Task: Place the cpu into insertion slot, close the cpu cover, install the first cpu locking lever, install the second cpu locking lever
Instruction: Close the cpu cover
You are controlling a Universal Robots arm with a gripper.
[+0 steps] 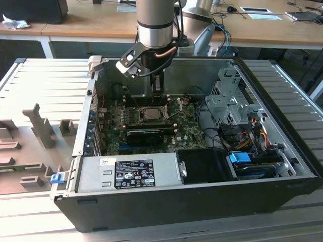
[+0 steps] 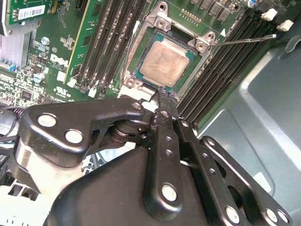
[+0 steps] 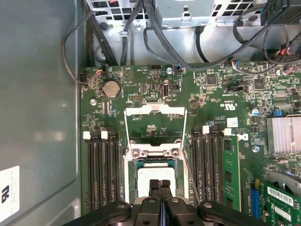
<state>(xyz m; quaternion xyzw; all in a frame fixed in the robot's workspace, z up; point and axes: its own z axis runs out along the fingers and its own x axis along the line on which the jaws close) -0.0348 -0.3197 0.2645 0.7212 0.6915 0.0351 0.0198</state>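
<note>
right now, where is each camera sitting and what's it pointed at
Exterior view: off the arm, high, looking down into the open computer case; the arm and tool show.
First wrist view: on the wrist, looking down the tool at the motherboard.
Second wrist view: on the wrist, slanting past the tool toward the chip.
Both wrist views share the chip and the tool's tips.

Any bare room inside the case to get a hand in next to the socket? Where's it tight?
Free: bare grey case metal beside the motherboard, along one bank of memory slots. Outside, the slatted table on the exterior view's right of the case. Crowded: the drive cage and cables, and the insertion slot, where the gripper hangs over the cpu.
</note>
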